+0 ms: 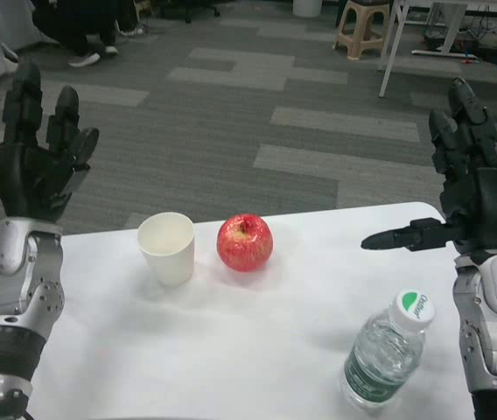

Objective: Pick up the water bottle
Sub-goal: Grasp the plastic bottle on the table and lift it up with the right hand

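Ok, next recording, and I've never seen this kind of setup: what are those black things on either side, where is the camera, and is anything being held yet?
The camera sits in a humanoid robot's head, looking forward and down over a white table. The black shapes are its own hands on silver forearms. The left robot hand is raised at the picture's left, fingers spread, holding nothing. The right robot hand is raised at the right, also empty, with one finger pointing sideways over the table.

On the table stand a white paper cup and, just right of it, a red apple. Nearer the robot's right side stands a clear water bottle with a white and green cap. That is what it should pick up; no hand touches it yet.

Behind the table is grey carpet, with a crouching person at the top left and a stool further right.
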